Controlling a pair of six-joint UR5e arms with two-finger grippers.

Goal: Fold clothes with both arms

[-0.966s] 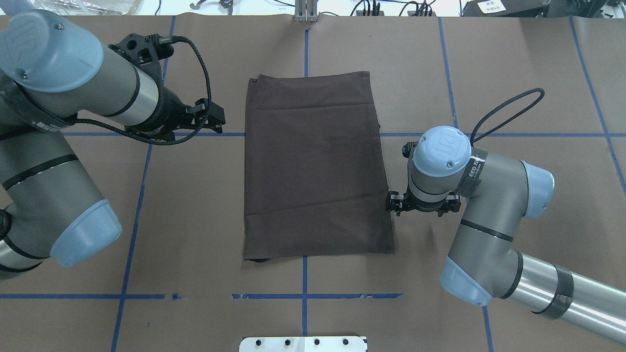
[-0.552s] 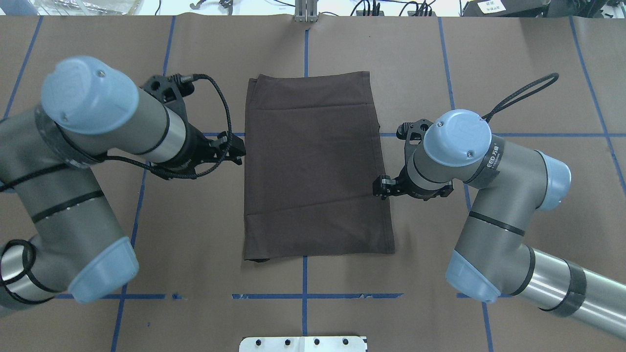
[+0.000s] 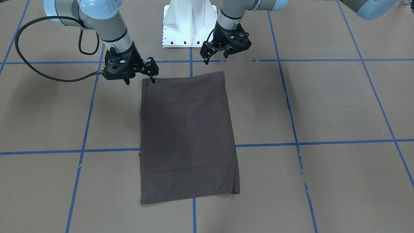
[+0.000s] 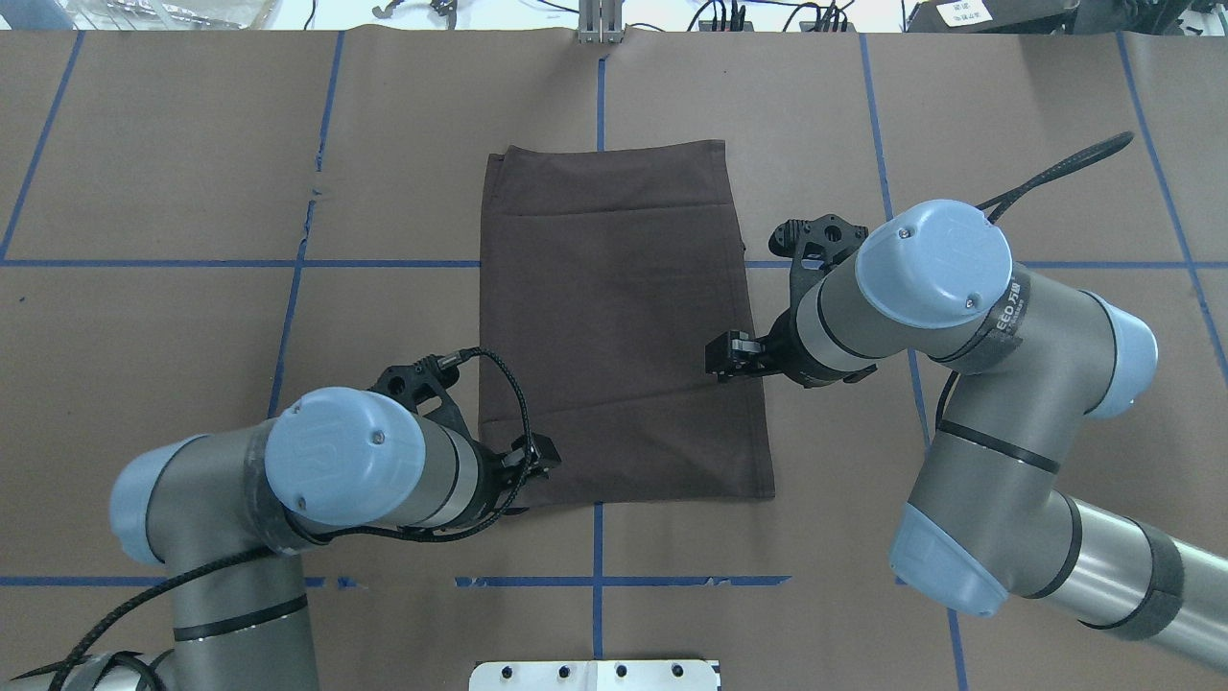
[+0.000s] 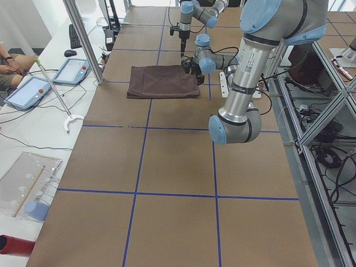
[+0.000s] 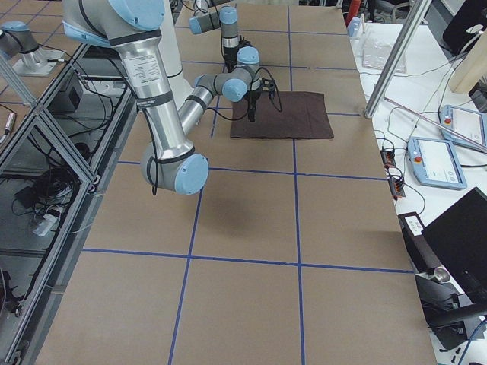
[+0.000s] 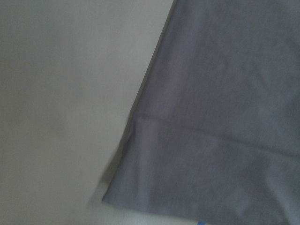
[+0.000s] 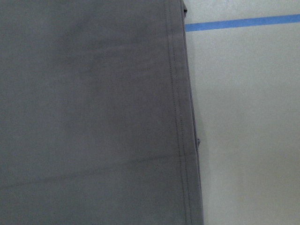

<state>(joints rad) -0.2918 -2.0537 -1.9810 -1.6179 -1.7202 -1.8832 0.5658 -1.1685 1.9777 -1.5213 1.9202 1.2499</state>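
Jaws apart: left gripper (image 3: 215, 59), right gripper (image 3: 140, 80) above T-shirt (image 3: 187, 136).

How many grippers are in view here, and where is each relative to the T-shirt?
2. The left gripper is at the T-shirt's robot-side left corner. The right gripper is at its right edge, toward the robot's end. Neither is hidden.

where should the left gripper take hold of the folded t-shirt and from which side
Probably the T-shirt's corner nearest the robot, on its left. The cloth lies flat as a folded rectangle, so only edges and corners offer a hold, and the left wrist view shows layers stacked there. Come down from above, just outside the left edge, pinching all layers. The open left gripper hovers close by.
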